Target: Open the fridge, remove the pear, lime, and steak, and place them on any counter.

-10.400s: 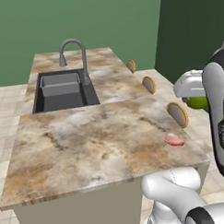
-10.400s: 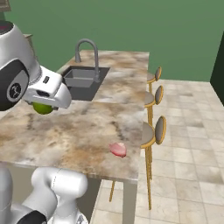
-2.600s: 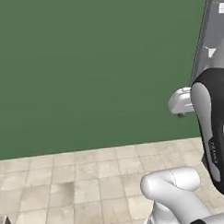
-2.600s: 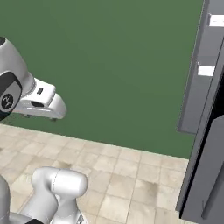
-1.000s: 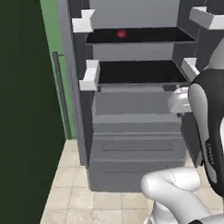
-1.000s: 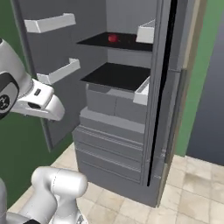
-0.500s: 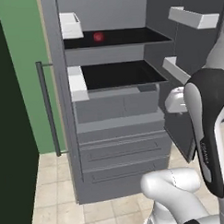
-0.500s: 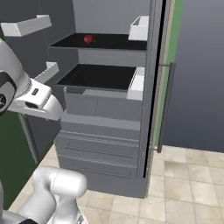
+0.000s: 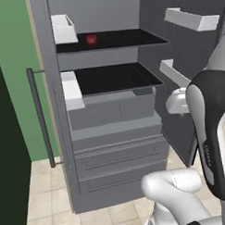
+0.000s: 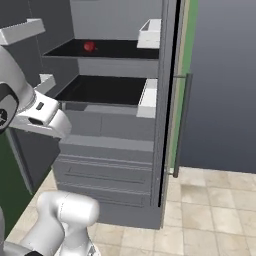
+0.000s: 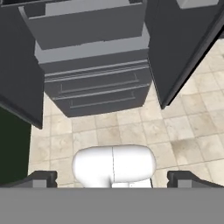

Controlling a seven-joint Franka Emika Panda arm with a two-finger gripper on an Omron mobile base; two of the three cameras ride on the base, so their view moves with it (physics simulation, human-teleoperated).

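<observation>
The fridge (image 9: 110, 133) is seen with both doors swung open. The pear (image 9: 91, 39) sits on the upper shelf, near its left back corner, so its removal remains. The gripper (image 11: 113, 177) is spread wide and empty, facing the lower drawers (image 11: 98, 89).

A green wall (image 9: 17, 53) stands at 9 o'clock in the left base view, with a near-black panel (image 9: 7, 151) along the edge at 8 o'clock. Beige square floor tiles (image 10: 215, 210) with pale grout fill 5 o'clock of the right base view. Light is even and soft.
</observation>
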